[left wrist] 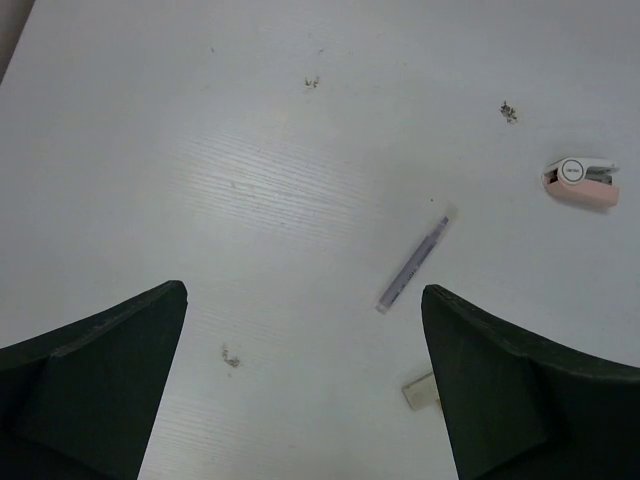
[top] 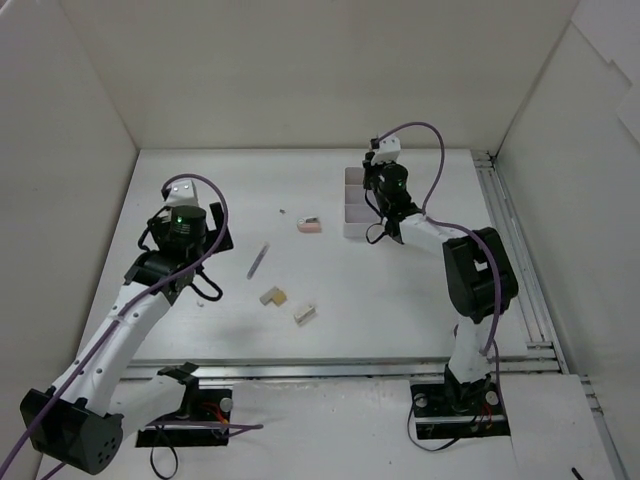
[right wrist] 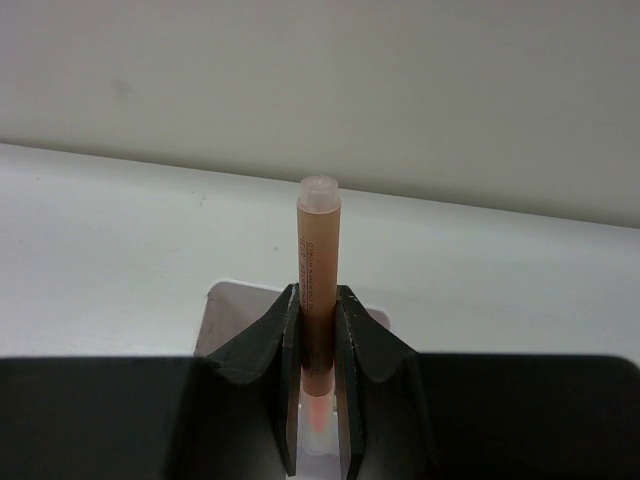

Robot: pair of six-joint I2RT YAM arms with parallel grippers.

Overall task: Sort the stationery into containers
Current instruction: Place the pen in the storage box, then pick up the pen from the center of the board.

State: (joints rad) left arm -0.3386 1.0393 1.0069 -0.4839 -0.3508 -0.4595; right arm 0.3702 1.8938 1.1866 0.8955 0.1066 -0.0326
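My right gripper [top: 375,185] is shut on an orange pen-like stick [right wrist: 318,262], held upright over the white compartment box [top: 355,208], whose rim shows in the right wrist view [right wrist: 225,305]. My left gripper [top: 214,265] is open and empty above the table, left of a thin pale stick [top: 259,261], which lies ahead between the fingers in the left wrist view [left wrist: 413,263]. A small pink and white stapler lies further right [left wrist: 580,184]. A tan L-shaped block [top: 272,296] and a cream block [top: 304,315] lie nearer the front. A pale block's corner [left wrist: 420,392] shows beside my left gripper's right finger.
White walls close in the table at the back and both sides. A metal rail [top: 510,250] runs along the right edge. Small dark specks [left wrist: 509,111] mark the table surface.
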